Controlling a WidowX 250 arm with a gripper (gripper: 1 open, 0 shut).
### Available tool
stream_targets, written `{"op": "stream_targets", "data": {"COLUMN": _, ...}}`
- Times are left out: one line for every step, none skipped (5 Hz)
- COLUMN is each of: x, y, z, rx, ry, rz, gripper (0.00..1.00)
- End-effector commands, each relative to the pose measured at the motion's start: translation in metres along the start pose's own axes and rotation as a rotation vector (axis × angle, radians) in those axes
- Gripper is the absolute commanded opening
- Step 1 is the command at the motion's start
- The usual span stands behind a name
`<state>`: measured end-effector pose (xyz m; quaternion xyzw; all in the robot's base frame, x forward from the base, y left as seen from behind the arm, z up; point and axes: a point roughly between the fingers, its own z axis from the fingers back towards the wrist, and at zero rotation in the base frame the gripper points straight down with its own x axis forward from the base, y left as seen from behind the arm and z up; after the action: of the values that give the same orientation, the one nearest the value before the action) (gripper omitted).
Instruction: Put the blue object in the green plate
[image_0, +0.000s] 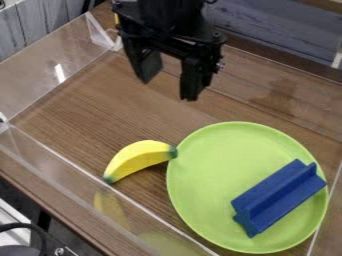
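See the blue block (278, 199) at lower right of the frame, lying in the green plate (203, 183). Sits toward the plate's right side, runs on a diagonal, lower left to upper right. Shows a raised ridge along its length, darker blue on the lower-left end face. Fits mostly over the right half of the plate, with bare green to the left and above.

See the gripper (168, 84) at top center: black, slightly blurred, pointing down toward the table (83, 112). Has fingers spread apart, released, gripping nothing. Hangs well apart from the block, up and to the left of it in the frame. Can't tell exact height over the wood.

See the yellow banana (139, 159) left of the plate, a bit below mid-frame. Lies on the wood, curved, one end down and left, other end right by the plate's rim. Can't tell whether touching the rim or just beside it.

Also see a clear plastic sheet (47, 62) at upper left, catching glare, plus a transparent strip along the lower-left table edge. Note a black cable (30, 229) curving at bottom left, and a gray plank surface (287, 25) at upper right, behind the wood.
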<state>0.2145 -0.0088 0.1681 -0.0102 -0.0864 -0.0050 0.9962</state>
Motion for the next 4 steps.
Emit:
{"op": "stream_targets", "data": {"x": 0.002, "y": 0.000, "z": 0.007, "rx": 0.004, "ry": -0.025, "rz": 0.041, "gripper": 1.00}}
{"op": "stream_targets", "data": {"x": -0.001, "y": 0.000, "z": 0.007, "rx": 0.007, "ry": -0.019, "rz": 0.076, "gripper": 1.00}}
{"op": "stream_targets", "data": {"x": 0.006, "y": -0.006, "z": -0.008, "rx": 0.009, "ry": -0.012, "rz": 0.102, "gripper": 1.00}}
{"op": "stream_targets", "data": {"x": 0.014, "y": -0.015, "z": -0.027, "rx": 0.002, "ry": -0.008, "rz": 0.098, "gripper": 1.00}}
